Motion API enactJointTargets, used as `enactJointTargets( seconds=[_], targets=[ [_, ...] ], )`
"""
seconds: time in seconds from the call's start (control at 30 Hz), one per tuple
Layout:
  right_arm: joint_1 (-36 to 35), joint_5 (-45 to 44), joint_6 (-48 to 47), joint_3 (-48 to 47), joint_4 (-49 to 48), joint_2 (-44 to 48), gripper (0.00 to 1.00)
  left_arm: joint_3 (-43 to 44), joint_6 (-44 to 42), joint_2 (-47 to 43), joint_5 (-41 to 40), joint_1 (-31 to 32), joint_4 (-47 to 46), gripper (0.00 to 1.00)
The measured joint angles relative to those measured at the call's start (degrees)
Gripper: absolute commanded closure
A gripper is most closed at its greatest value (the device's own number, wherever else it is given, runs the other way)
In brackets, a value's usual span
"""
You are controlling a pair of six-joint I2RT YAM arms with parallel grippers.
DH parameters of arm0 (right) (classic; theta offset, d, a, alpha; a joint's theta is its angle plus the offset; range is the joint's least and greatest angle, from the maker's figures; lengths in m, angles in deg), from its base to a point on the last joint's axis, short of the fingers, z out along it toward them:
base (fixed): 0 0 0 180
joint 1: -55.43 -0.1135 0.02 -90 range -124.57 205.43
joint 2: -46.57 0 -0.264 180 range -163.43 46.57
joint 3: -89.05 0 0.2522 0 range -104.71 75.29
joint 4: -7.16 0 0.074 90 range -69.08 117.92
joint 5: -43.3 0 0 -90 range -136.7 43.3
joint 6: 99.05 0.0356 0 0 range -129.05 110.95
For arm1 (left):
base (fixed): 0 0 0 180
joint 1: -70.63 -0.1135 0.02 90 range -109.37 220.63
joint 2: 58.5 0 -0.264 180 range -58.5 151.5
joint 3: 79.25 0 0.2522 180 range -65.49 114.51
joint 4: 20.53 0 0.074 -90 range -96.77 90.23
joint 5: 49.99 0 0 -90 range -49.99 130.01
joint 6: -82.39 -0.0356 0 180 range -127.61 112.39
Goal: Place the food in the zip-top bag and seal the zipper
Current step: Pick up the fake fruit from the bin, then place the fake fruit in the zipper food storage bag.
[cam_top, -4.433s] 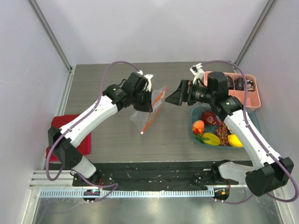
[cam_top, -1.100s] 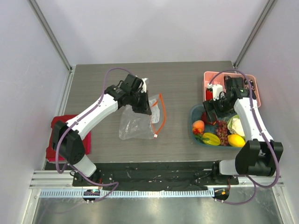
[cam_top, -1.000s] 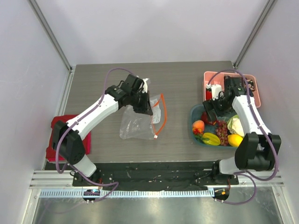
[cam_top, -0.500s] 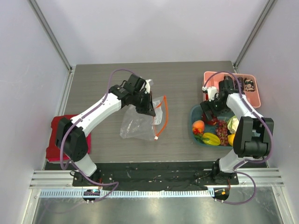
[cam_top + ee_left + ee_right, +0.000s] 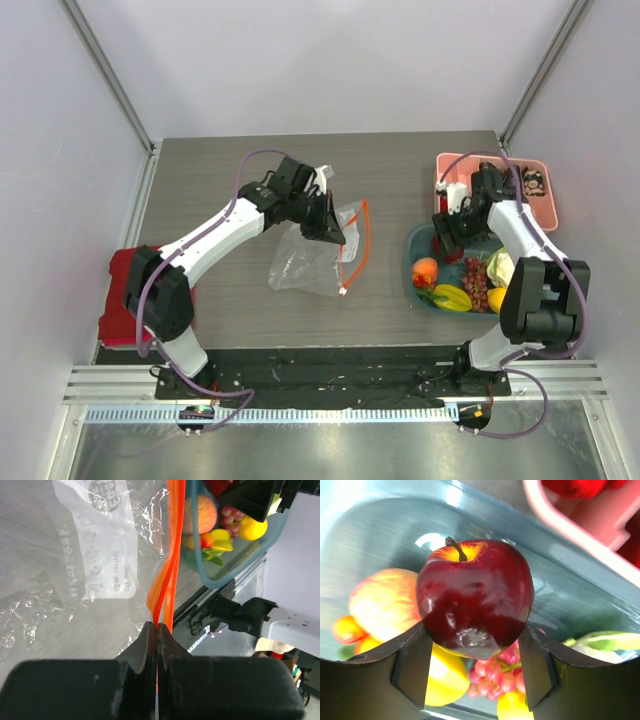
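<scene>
Grey wood-grain counter [image 5: 220, 180], with pale walls [image 5: 330, 60] closing it in on three sides. The left gripper [image 5: 157, 630] has its jaws pressed together on the orange zipper [image 5: 172, 555], and the zip-top bag [image 5: 305, 265] sags crumpled beside it, near the counter's middle. Over at the right edge, the right gripper [image 5: 472, 645] is clamped on a red apple [image 5: 475, 597] inside the teal tub [image 5: 413, 245], above the peach [image 5: 380, 602] and grapes [image 5: 497, 677]. The pink tray [image 5: 540, 170] sits in the far right corner, the red cloth [image 5: 120, 300] at the left edge.
</scene>
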State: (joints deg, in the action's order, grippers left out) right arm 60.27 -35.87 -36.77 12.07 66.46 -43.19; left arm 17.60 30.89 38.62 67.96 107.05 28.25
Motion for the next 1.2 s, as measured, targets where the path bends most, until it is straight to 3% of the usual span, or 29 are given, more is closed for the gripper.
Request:
enactJointTargets(
  seconds=[0.13, 0.27, 0.4, 0.7, 1.07, 1.13, 1.17, 1.2],
  targets=[
    [0.0, 4.2, 2.6, -7.2, 4.5, 4.0, 0.81, 0.0, 2.8, 0.0, 1.9, 0.0, -4.0, 0.99],
    [0.0, 14.2, 7.0, -15.9, 6.1, 10.4, 0.81, 0.5, 6.0, 0.3, 3.8, 0.0, -6.6, 1.0],
    [-1.3, 24.5, 14.8, -17.9, 4.5, 17.0, 0.82, 1.4, 8.6, 1.5, 5.9, -0.1, -9.1, 1.0],
    [-15.2, 32.2, 35.8, -8.9, -9.9, 20.1, 0.84, 2.7, 14.8, 4.2, 11.3, -0.7, -14.9, 1.0],
    [-16.2, 27.7, 39.3, 0.1, -12.7, 18.9, 0.88, 1.9, 21.6, 4.2, 13.7, -2.8, -22.3, 1.0],
    [-17.2, 26.4, 38.1, 0.1, -11.8, 18.1, 0.71, 1.9, 22.4, 4.2, 14.3, -2.7, -23.3, 1.0],
    [-17.7, 25.9, 37.3, 0.1, -11.2, 17.7, 0.55, 1.9, 22.7, 4.2, 14.6, -2.6, -23.9, 1.0],
    [-18.6, 25.2, 36.4, 0.1, -10.5, 17.6, 0.45, 1.9, 23.0, 4.2, 14.9, -2.6, -24.3, 1.0]
  ],
)
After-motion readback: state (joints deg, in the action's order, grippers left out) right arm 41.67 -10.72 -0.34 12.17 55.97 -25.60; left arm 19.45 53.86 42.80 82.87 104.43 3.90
